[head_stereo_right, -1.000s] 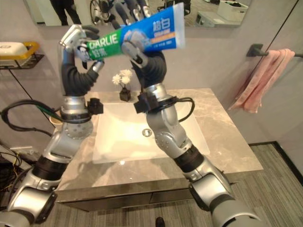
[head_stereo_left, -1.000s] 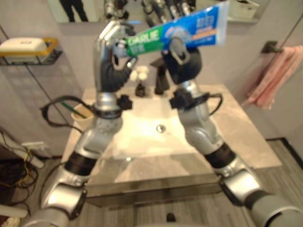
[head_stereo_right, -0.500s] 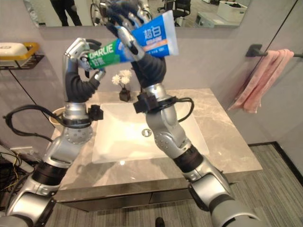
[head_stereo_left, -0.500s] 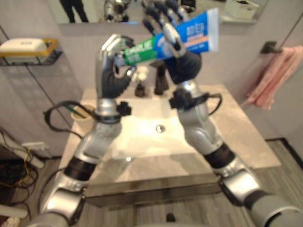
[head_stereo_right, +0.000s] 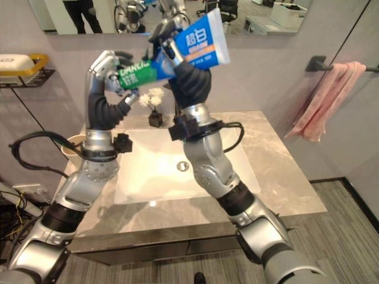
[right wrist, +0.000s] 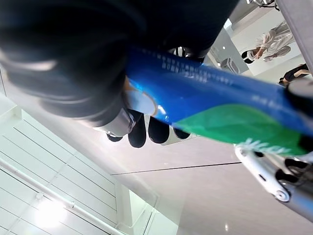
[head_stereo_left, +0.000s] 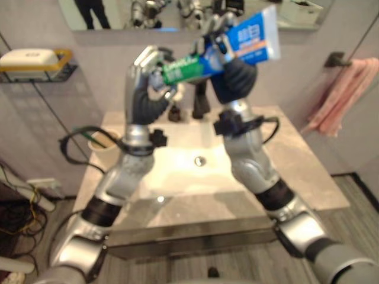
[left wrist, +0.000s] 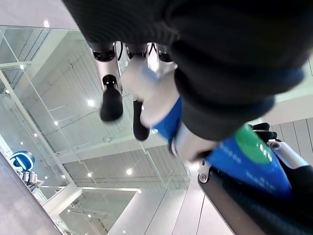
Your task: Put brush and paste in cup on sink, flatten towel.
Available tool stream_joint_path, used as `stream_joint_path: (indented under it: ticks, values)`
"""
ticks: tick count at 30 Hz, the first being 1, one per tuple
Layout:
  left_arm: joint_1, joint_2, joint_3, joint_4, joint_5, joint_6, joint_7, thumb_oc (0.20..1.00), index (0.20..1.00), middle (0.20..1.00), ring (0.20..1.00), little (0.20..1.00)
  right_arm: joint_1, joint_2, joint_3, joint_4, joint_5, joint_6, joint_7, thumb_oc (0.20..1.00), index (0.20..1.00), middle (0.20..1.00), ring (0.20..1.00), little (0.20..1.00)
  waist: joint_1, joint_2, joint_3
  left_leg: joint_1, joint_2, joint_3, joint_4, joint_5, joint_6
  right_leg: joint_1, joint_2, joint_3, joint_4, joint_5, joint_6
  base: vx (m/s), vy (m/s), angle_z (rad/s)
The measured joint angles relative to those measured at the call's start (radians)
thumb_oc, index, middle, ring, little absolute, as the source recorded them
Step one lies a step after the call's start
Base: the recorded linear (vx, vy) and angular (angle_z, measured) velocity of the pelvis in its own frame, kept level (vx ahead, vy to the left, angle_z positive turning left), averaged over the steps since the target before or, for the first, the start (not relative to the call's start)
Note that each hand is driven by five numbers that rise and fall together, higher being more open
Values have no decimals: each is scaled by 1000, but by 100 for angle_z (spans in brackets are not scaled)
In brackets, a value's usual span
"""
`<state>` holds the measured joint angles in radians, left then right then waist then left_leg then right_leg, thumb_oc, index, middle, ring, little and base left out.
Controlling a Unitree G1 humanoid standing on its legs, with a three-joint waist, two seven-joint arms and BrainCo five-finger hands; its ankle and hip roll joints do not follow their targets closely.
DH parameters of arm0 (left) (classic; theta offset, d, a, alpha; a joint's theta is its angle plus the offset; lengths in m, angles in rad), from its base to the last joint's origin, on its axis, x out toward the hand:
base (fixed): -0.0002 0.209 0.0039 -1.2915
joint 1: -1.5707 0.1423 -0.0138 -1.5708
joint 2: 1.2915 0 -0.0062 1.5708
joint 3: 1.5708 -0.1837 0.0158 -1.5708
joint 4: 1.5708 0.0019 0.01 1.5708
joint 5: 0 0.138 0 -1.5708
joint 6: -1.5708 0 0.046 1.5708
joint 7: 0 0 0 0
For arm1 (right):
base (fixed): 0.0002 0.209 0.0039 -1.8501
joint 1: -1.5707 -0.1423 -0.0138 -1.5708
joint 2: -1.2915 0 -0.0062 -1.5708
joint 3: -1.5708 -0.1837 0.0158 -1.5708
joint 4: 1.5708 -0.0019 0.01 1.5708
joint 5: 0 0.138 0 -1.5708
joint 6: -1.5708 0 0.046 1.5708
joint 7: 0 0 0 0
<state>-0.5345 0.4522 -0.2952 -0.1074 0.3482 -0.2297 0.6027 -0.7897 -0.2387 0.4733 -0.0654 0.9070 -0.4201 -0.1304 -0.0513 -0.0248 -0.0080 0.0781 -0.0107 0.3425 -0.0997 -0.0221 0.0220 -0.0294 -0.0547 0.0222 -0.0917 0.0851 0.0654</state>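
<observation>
Above sink [head_stereo_right: 195, 171], toothpaste tube [head_stereo_right: 177, 56]

Blue-and-green toothpaste tube [head_stereo_right: 174, 54] held aloft, tilted, above sink [head_stereo_right: 154, 171]. Cup [head_stereo_right: 75, 145] on counter left of basin. Pink towel [head_stereo_right: 323, 100] hangs bunched on wall bar.

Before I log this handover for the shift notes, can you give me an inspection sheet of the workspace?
Surface: grey marble vanity top with white sink basin.
Job's things: blue-and-green toothpaste tube held high by both hands; beige cup at the counter's left edge; pink towel bunched on its wall bar.
Clutter: small flower pot behind the basin.
Hands: left hand curled on the green end; right hand curled on the blue end.
Cables: black loop at the left wrist; tangled wires on the floor at the left.
Surroundings: mirror; yellow wire shelf with a white object.
</observation>
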Motion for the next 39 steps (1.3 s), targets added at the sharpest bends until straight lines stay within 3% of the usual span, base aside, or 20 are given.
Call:
stream_joint_path:
  ticks: [10,15,20,23,25,30,39]
  values:
    - [0,0,5,-18,0,0,2,1000,1000,1000,1000,1000,25,0,-4,0,0,0,-18,200,200,200,200,200,0,13,3,12,2,-23,0,3,-2,21,-1,-16,-1,-4,-4,-28,-22,6]
    - [19,1,64,-55,1,-2,2,1000,1000,1000,1000,1000,32,2,-65,-3,-1,-4,-36,200,200,200,200,200,7,28,2,13,2,-29,0,5,-1,26,-1,-22,-1,-4,-4,-31,-25,4]
    - [248,4,178,-187,-10,-8,-5,1000,1000,1000,1000,1000,122,6,-208,-91,0,-67,-56,200,200,200,200,200,22,44,4,15,4,-48,0,8,-3,34,-1,-42,-1,-9,-8,-43,-55,10]
    - [355,9,196,-194,-26,-10,-23,1000,1000,1000,1000,1000,127,48,-236,-96,11,-106,-71,200,200,200,200,200,58,57,8,14,7,-54,0,13,-6,37,1,-48,-1,-10,-9,-43,-66,9]
    - [442,19,240,-193,-27,-4,-38,1000,1000,1000,1000,1000,146,90,-219,-93,41,-117,-71,200,200,200,200,200,63,63,12,23,10,-72,0,16,-11,55,5,-66,-1,-14,-16,-58,-71,27]
    - [565,46,341,-189,-26,-8,-42,1000,1000,1000,1000,1000,186,35,-175,-64,48,-75,-58,200,200,200,200,200,121,59,18,11,17,-137,-1,27,-20,72,7,-126,-1,-24,-25,-48,-61,37]
    - [718,50,336,-31,-50,2,-102,1000,1000,1000,1000,1000,190,19,-235,5,55,-73,-44,200,200,200,200,200,169,27,36,-39,16,-271,-1,65,-29,85,4,-261,-1,-41,-34,-31,-40,45]
